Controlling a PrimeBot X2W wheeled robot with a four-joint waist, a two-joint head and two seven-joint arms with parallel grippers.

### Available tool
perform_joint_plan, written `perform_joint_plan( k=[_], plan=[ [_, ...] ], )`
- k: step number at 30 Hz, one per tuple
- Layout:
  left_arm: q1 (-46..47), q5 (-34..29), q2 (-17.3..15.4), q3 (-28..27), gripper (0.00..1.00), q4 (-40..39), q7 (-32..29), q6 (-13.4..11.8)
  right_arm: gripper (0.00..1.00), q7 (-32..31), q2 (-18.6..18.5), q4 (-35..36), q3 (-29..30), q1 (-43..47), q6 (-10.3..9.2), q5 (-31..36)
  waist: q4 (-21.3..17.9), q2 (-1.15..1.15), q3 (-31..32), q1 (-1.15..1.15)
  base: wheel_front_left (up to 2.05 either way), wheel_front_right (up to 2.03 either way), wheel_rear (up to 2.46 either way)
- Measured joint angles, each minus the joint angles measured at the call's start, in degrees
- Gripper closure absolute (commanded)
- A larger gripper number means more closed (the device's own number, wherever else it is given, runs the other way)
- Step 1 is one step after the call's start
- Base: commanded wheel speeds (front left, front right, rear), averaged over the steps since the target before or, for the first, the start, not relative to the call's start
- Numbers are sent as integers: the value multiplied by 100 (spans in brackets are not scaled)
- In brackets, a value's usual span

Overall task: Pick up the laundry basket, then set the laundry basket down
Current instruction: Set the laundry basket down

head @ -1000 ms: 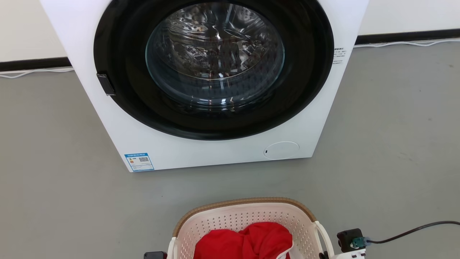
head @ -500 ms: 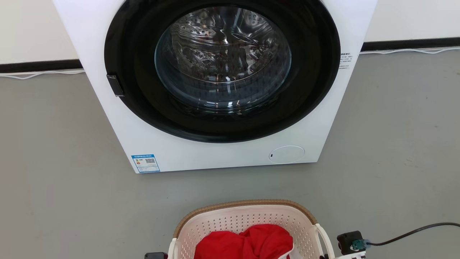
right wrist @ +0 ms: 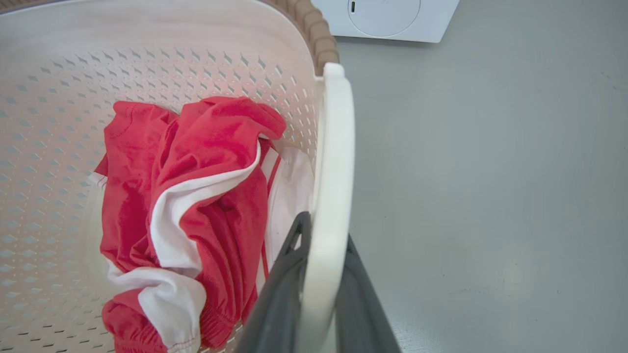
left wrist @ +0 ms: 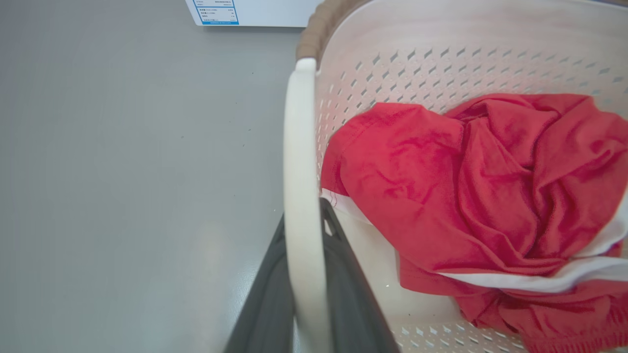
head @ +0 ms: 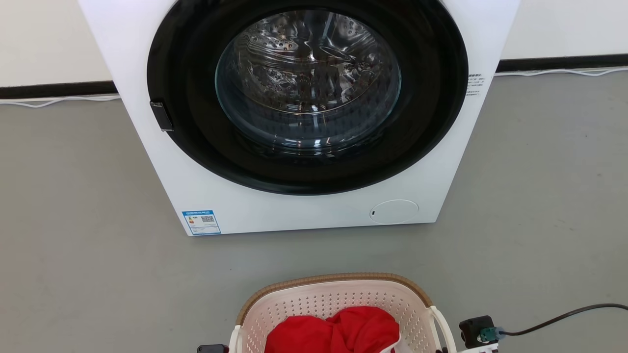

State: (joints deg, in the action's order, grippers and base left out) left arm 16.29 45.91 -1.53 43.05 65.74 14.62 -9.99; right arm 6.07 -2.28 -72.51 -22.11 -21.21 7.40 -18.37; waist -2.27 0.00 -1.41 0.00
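Left end effector (left wrist: 304, 215) and right end effector (right wrist: 326, 228) each grip a loop handle (left wrist: 299, 147) of the cream-white perforated plastic laundry basket (head: 333, 299). Carry step likely; next: lower evenly, then release.

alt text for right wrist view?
The right end effector is shut on the white side handle of the laundry basket, which holds red-and-white clothing. Grey floor lies right of it; a washing machine's corner shows at top.
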Motion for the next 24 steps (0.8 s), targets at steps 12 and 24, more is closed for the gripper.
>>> perform_joint_plan(
  k=[12,24],
  plan=[
    [179,-12,-5,-60,100,-59,-1,-9,100,182,-4,1,48,-171,0,0,10,0,-351,0,0,0,0],
    [1335,-516,-108,-511,100,-536,-1,-108,100,533,-78,57,421,-1359,0,380,14,0,-1451,0,0,0,0]
  ],
)
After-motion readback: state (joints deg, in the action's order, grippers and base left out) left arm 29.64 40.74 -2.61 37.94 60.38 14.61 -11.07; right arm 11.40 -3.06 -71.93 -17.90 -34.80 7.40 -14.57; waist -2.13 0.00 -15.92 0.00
